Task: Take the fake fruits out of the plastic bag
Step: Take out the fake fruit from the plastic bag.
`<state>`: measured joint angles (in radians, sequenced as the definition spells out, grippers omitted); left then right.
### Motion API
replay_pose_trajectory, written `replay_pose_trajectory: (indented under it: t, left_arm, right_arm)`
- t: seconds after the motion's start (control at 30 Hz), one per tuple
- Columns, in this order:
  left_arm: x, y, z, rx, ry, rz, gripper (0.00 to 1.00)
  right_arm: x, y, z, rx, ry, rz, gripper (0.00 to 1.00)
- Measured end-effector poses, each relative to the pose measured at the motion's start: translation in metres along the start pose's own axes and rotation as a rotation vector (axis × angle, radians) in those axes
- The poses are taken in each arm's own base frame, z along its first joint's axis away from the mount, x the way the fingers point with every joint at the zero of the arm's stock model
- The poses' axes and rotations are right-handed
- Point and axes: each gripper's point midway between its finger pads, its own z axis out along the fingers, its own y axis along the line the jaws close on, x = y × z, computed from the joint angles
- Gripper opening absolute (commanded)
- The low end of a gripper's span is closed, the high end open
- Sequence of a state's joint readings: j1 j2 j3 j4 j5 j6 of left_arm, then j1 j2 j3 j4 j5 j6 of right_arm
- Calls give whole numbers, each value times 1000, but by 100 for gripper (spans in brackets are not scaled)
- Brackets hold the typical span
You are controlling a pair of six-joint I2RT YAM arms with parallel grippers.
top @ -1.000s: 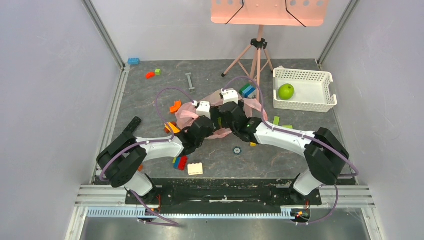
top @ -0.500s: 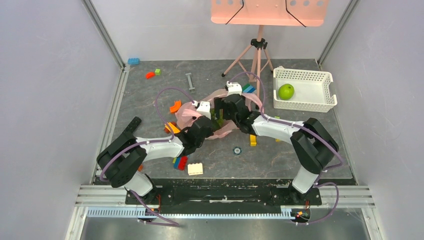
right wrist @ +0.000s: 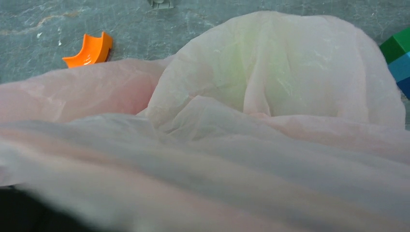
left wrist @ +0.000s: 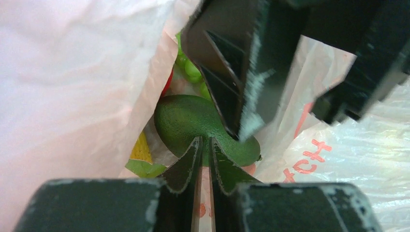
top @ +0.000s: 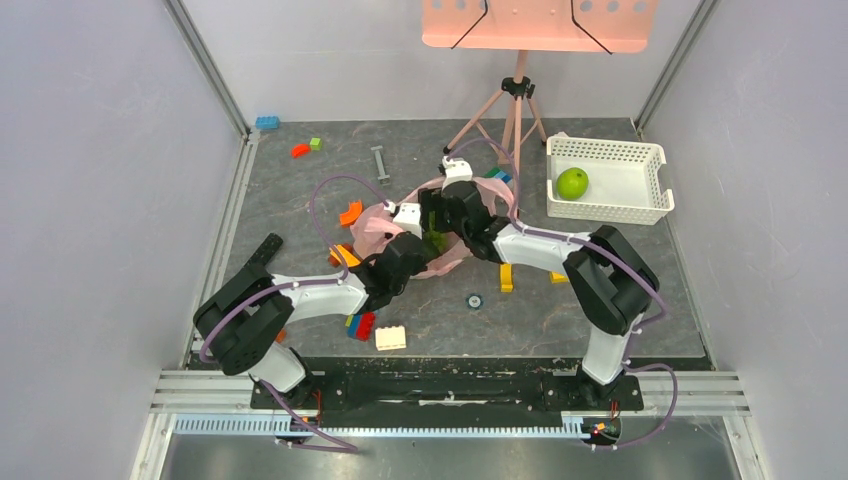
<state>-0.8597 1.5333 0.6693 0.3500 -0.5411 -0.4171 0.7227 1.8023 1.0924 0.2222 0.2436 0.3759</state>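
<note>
Left gripper pinched on the plastic bag; right gripper spread wide, one finger against the glossy green avocado; bag crumpled, mouth open.

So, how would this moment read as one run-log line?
left pincer: shut on bag | right pincer: open, in bag mouth, beside avocado | basket: one green fruit

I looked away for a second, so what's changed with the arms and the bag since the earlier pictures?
The right gripper, open, pushed left and deeper into the mouth of the plastic bag, reaching the avocado. The left gripper stayed shut on the bag's edge, and the green apple in the white basket did not move.
</note>
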Motion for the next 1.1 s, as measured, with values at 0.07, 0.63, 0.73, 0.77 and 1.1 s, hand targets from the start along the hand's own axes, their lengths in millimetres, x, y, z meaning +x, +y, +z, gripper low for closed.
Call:
replay_pose_trajectory:
  t: [0.07,0.63,0.73,0.77,1.1]
  left_arm:
    - [0,0,0,0,0,0,15]
    - [0,0,0,0,0,0,15]
    - [0,0,0,0,0,0,15]
    - [0,0,0,0,0,0,15]
    - [0,0,0,1,0,0,15]
  right_arm:
    - [-2,-2,7,13,0,0,92]
    - [-18,-27,47,160,-14,-12,89]
    - [-16,-32,52,187,-7,-24,90]
    - [-15,-34,53,198,-6,-29,90]
    - [-6,-48,66,270,22,-70,92]
